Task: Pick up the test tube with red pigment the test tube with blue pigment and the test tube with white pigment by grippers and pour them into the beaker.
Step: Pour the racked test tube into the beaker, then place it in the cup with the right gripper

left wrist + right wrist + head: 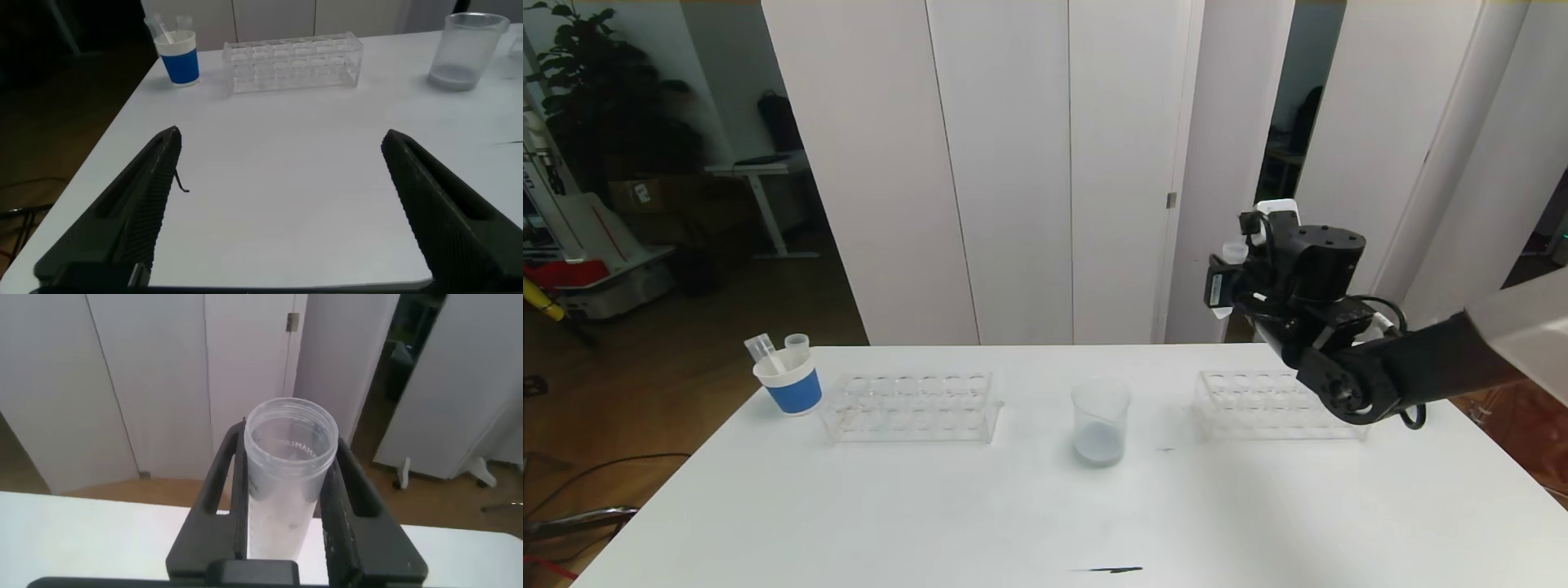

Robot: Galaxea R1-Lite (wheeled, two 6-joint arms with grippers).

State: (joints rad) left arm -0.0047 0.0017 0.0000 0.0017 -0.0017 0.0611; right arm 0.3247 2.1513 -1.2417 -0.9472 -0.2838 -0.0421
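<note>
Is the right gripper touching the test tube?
Touching: in the right wrist view, the right gripper has both fingers pressed against the test tube walls.

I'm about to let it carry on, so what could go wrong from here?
1. The right gripper holds a tube high above the right rack; a slip would probably drop it onto the table.
2. Its wall looks streaked with residue, which might drip.
3. The beaker stands loose beside that rack; a low arm swing could knock it over.
</note>
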